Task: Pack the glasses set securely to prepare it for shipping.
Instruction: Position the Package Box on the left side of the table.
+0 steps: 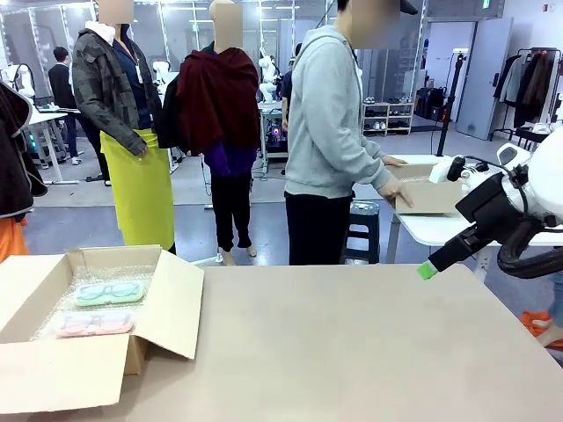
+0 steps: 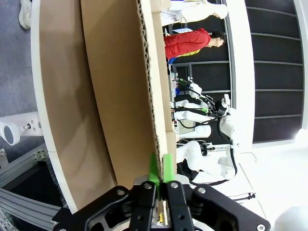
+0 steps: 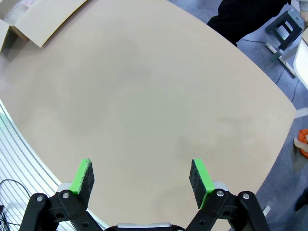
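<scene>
Left gripper (image 2: 159, 168): pads pinching the cardboard box flap (image 2: 144, 72); let it go.
Right gripper (image 3: 142, 177): jaws apart, idle.

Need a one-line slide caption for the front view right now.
Mint green glasses case and pale pink glasses case lie on bubble wrap inside an open cardboard box; right gripper hovers.

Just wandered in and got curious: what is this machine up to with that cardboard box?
It is packing. An open cardboard box sits on the table, lined with bubble wrap, with a mint green glasses case and a pale pink glasses case lying inside. The left claw has its green pads nearly together around the edge of a box flap. The right claw hangs wide open above bare table, holding nothing. A person stands turned away, hands on another box.
</scene>
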### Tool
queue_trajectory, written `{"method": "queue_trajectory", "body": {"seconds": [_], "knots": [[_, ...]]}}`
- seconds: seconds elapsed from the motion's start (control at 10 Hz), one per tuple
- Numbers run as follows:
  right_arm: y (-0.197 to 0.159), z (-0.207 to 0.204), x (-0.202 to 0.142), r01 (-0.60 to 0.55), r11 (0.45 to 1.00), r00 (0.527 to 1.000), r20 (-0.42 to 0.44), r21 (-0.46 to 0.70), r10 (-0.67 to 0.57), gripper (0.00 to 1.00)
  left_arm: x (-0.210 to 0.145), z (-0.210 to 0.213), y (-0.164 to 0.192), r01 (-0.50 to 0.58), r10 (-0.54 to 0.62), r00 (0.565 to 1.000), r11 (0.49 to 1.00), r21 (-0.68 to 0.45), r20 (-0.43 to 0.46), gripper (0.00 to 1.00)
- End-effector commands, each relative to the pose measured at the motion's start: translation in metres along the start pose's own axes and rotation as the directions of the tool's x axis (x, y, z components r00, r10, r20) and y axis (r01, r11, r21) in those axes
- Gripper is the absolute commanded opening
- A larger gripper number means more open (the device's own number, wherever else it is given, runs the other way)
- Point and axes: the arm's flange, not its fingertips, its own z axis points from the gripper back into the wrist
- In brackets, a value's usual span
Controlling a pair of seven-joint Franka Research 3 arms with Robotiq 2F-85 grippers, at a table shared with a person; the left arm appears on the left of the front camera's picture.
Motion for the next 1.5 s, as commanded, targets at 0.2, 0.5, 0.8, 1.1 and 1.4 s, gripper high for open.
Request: {"method": "queue_trajectory", "body": {"seconds": [0.2,0.5,0.8,1.1,1.4], "knots": [[0.002,-0.001,0.0,0.008,1.0,1.0,0.003,-0.006,-0.008,1.0,0.001,0.005,-0.018,0.05,-0.047,0.998,0.996,0.08,-0.037,0.82],[0.002,-0.001,0.0,0.008,1.0,1.0,0.003,-0.006,-0.008,1.0,0.017,0.024,-0.066,0.102,-0.095,0.995,0.961,0.258,-0.042,1.0],[0.002,-0.001,0.0,0.008,1.0,1.0,0.003,-0.006,-0.008,1.0,0.02,-0.008,-0.185,0.342,-0.246,0.938,0.754,0.56,-0.243,1.0],[0.002,-0.001,0.0,0.008,1.0,1.0,0.003,-0.006,-0.008,1.0,-0.019,-0.071,-0.248,0.515,-0.305,0.855,0.598,0.614,-0.42,1.0],[0.002,-0.001,0.0,0.008,1.0,1.0,0.003,-0.006,-0.008,1.0,-0.067,-0.142,-0.286,0.644,-0.378,0.765,0.461,0.611,-0.521,1.0]]}}
